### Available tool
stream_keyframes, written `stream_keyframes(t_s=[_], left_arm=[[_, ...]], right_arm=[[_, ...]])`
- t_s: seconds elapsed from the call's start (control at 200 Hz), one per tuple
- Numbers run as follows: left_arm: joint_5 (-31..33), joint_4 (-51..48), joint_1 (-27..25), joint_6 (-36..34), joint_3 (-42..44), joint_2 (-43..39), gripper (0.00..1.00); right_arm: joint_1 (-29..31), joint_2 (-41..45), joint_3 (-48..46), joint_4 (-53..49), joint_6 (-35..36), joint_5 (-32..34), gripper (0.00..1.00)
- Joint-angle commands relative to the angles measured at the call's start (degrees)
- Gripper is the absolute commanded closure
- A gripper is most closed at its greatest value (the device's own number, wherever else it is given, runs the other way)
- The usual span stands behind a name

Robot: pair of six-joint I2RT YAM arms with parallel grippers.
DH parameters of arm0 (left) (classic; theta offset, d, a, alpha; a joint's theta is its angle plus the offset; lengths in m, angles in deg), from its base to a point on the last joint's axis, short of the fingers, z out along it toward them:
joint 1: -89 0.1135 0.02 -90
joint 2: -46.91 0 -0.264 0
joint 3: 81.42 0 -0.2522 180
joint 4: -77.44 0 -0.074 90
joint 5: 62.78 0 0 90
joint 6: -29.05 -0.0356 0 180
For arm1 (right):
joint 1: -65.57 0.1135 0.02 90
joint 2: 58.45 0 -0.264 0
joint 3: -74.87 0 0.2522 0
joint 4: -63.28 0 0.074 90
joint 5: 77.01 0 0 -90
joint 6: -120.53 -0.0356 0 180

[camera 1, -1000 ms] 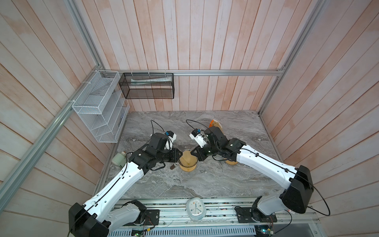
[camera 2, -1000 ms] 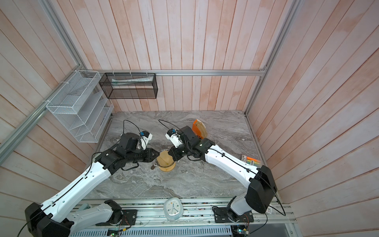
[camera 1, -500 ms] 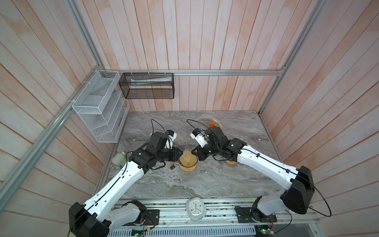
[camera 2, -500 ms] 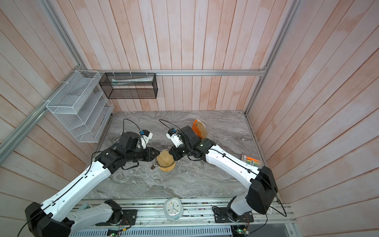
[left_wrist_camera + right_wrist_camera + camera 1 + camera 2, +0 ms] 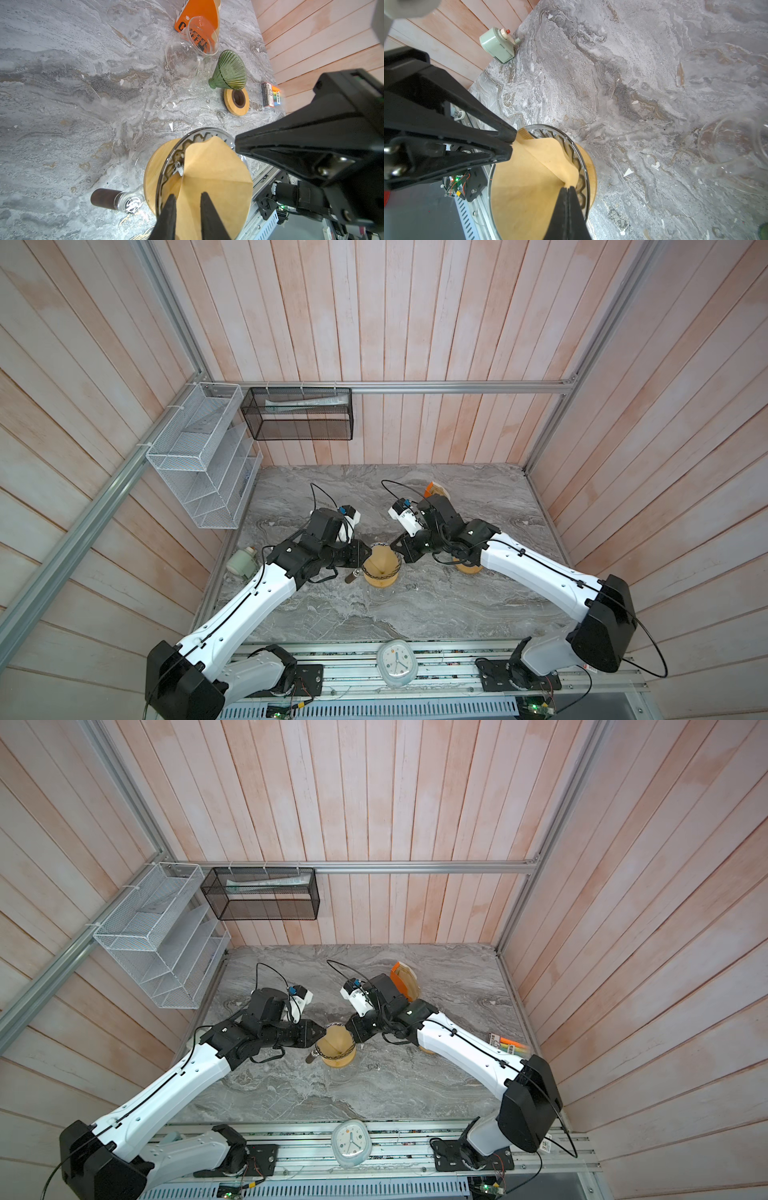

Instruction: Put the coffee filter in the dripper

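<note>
Centrally, one coffee filter (image 5: 380, 562) sits in one glass dripper (image 5: 576, 155); left gripper (image 5: 188, 195) narrowly parted over it, right gripper (image 5: 568, 188) pinched shut on its rim. Nearby: one green cone (image 5: 228, 70), one carafe (image 5: 185, 60), one orange pack (image 5: 197, 12).

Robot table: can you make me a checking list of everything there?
Surface: marble table, small white scraps.
Job's things: brown filter stands in glass dripper.
Clutter: glass jug, orange coffee bag, green cone, wooden ring, small box, clock.
Grippers: right gripper shut on the filter's edge; left gripper slightly open at its rim.
Cables: black loops above both wrists.
Surroundings: plank walls, white wire rack, black mesh basket.
</note>
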Motion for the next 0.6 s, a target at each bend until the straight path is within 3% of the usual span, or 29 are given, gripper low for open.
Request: stream_keyframes(t_s=[0.0, 0.595], left_arm=[[-0.7, 1.08, -0.29, -0.35, 1.55, -0.56, 0.76], [-0.3, 1.57, -0.33, 0.01, 2.33, -1.34, 0.76]], right_arm=[[-0.25, -1.06, -1.27, 0.86, 0.47, -0.76, 0.96], [-0.17, -2.35, -2.33, 0.86, -0.23, -1.87, 0.96]])
